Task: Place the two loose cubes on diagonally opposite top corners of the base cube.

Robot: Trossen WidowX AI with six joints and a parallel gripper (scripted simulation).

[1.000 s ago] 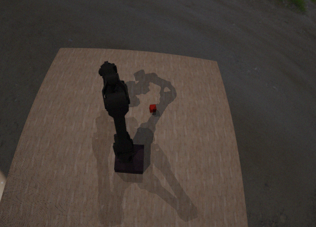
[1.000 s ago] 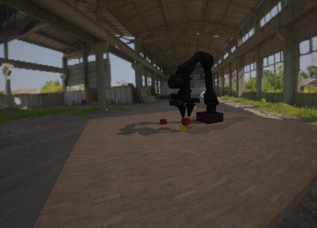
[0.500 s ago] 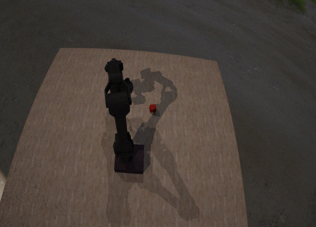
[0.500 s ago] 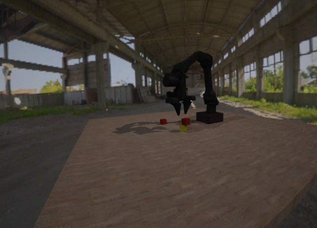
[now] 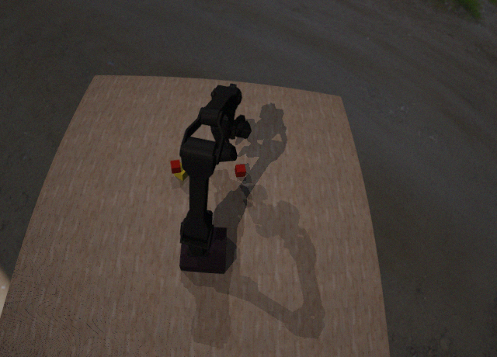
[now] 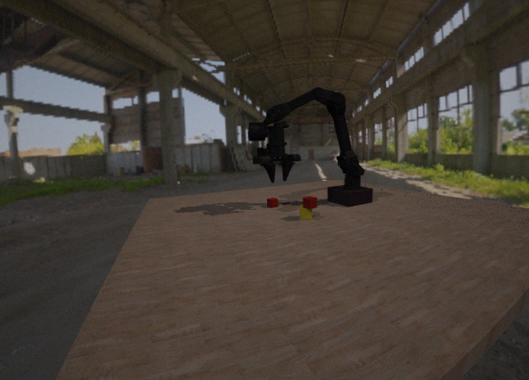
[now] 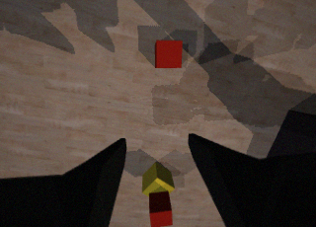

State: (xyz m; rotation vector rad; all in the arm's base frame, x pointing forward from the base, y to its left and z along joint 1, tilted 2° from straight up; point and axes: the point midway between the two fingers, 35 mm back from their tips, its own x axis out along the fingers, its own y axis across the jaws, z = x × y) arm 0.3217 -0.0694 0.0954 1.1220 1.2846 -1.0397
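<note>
Apparently a derelict factory hall [image 6: 307,39]
</note>
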